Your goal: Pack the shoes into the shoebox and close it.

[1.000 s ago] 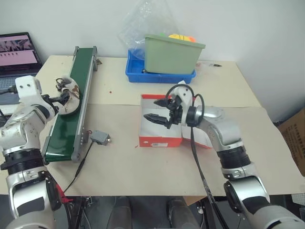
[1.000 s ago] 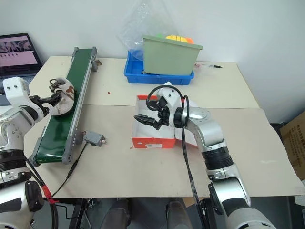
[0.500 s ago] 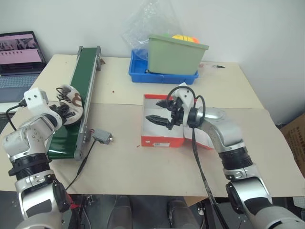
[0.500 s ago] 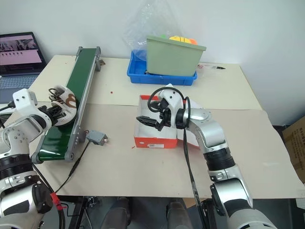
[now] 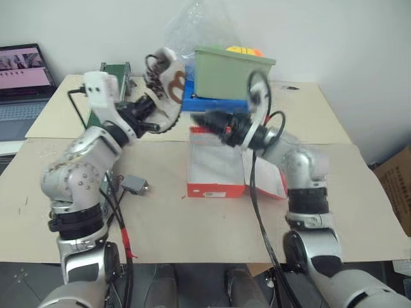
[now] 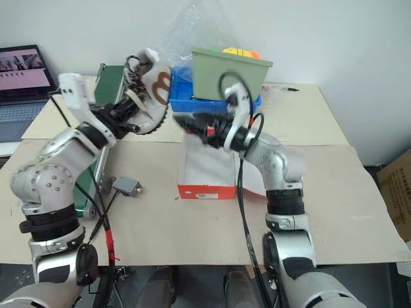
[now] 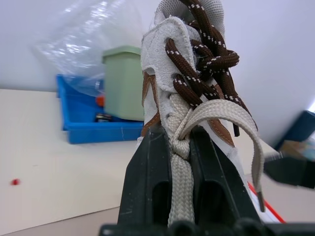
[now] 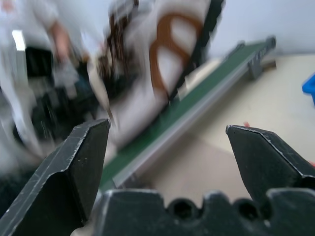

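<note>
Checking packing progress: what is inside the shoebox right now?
The shoebox shows a bare white interior, no shoe visible inside; the right pincer covers its far edge. One shoe is gripped by the left pincer.

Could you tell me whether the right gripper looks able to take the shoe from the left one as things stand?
Probably yes: the right gripper has its jaws wide open and faces the shoe, which the left gripper holds up close by, with nothing between them.
</note>
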